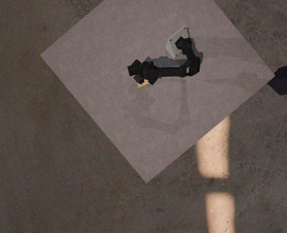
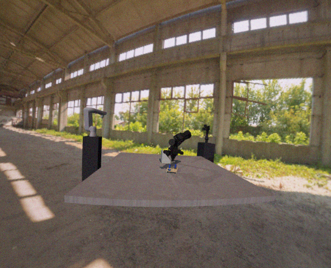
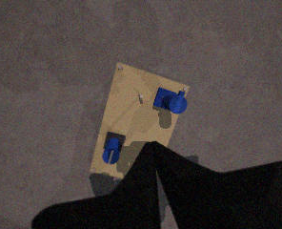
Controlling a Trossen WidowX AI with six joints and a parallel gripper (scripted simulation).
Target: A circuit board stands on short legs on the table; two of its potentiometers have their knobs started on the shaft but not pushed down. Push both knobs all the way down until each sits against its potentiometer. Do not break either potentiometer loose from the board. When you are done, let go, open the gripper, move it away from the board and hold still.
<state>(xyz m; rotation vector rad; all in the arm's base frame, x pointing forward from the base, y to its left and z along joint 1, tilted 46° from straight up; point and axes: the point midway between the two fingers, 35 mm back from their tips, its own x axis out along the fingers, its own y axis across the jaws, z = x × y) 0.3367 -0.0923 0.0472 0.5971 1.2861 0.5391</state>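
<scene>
dim, grainy, soft shadows, sunlit windows
</scene>
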